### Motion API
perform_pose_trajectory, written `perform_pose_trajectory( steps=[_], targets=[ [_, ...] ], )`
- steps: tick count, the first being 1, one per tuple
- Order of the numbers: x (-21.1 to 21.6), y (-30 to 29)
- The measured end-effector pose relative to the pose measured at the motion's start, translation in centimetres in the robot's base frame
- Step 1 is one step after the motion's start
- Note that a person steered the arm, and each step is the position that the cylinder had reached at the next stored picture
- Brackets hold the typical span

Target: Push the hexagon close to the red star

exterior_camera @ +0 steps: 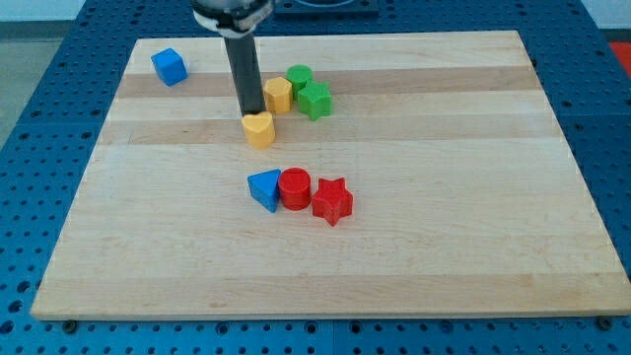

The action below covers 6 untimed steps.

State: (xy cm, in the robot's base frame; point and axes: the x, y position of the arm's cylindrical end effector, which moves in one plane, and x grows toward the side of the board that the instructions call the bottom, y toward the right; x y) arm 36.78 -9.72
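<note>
Camera view: one shot of the board, seen from its near edge.
Rod: dark and upright, coming down from the view's top, left of the upper cluster of blocks.
My tip (250, 112): a bare rod end with nothing to spread or pinch; it stands right at the top edge of the yellow heart, apparently touching it, though the rod hides the exact contact.
Yellow heart (259, 129): just below the tip, apart from the other yellow block.
Yellow hexagon (278, 96): just to the right of the rod and a little above the tip, close beside it; I cannot tell whether the rod touches it. It sits in the board's upper middle.
Green cylinder (300, 78): just up and right of the hexagon, seemingly touching it.
Green star (315, 101): right of the hexagon, against or nearly against it, below the green cylinder.
Red star (332, 201): well below the hexagon and to its right, near the board's centre.
Red cylinder (294, 187): touching the red star's left side.
Blue triangle (265, 188): touching the red cylinder's left side; these three form a row.
Blue cube (170, 66): alone near the upper left corner, well apart from the tip.
Board (444, 247): pale wood, resting on a blue surface.
</note>
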Motion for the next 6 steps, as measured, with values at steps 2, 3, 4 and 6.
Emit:
perform_pose_trajectory(
  steps=[2, 3, 4, 6],
  targets=[
    [-4.9, -1.1],
    [-10.6, -2.8],
    [-8.5, 0.9],
    [1.1, 7.0]
  ],
)
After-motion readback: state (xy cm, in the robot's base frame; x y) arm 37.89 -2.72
